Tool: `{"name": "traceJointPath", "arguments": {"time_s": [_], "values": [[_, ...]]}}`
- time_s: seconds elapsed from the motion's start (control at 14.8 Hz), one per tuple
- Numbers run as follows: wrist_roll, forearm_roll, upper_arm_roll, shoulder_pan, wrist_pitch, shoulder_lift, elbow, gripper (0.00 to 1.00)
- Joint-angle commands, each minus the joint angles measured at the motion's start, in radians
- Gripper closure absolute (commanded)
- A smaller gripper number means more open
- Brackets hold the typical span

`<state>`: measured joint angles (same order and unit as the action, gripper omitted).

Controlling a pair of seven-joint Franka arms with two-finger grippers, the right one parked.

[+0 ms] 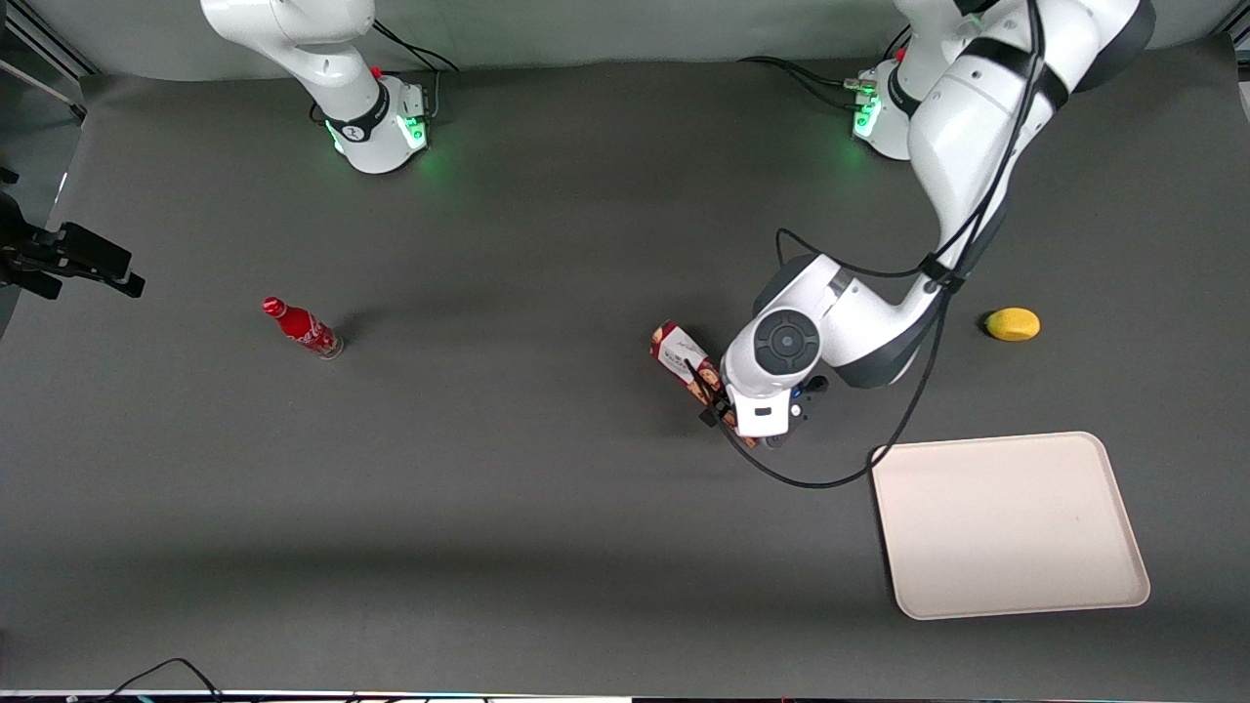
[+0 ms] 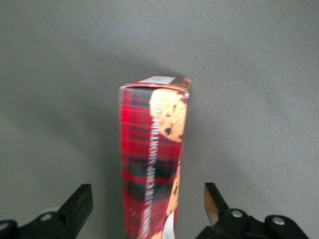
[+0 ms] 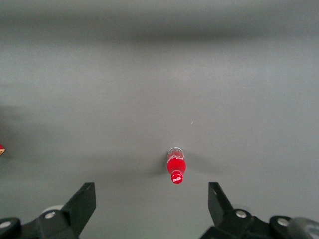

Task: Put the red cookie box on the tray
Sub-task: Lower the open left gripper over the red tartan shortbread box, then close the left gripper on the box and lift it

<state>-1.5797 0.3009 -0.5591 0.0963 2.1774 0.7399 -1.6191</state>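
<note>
Noting first a small red bottle [image 1: 301, 327] sitting on the dark grey table [image 1: 537, 244], well apart from the red cookie box [image 1: 679, 353] toward the parked arm's end of the table, and about as far from the front camera as the box's farther end.

Coming next to the red cookie box itself: lying flat on the table, set at a slant, with its white-labelled end pointing away from the front camera and its other end passing under the working arm's wrist. Not resting on the tray [image 1: 1006, 527], and not touching it.

Hovering over the box's nearer end, the gripper [image 1: 747, 425], pointing down at the table. In the wrist view, holding the fingers [image 2: 79, 199] spread wide, one on each side of the box [image 2: 152, 149], with grey table showing in the gap at either side; gripping nothing, touching neither long side of the box. Showing there the box's red tartan print, white lettering and brown cookies.

Moving on toward the working arm's end: the cream-white tray, lying flat, nearer to the front camera than the box and well apart from it.

Ending with a small yellow lemon-like thing [image 1: 1012, 323], farther toward the working arm's end than the box, about level with the box's labelled end.
</note>
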Motion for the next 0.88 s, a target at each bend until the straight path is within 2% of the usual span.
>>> {"name": "traceJointPath", "arguments": {"time_s": [0.0, 0.07, 0.14, 0.68, 0.81], "values": [[-0.071, 0.089, -0.004, 0.005, 0.058, 0.029, -0.016, 0.21], [-0.074, 0.101, -0.004, 0.011, 0.062, 0.036, -0.022, 0.64], [-0.086, 0.103, -0.004, 0.014, 0.071, 0.039, -0.024, 1.0], [-0.051, 0.104, -0.004, -0.018, 0.041, 0.009, -0.007, 1.0], [0.016, 0.09, -0.021, -0.036, -0.045, -0.031, 0.04, 1.0]]}}
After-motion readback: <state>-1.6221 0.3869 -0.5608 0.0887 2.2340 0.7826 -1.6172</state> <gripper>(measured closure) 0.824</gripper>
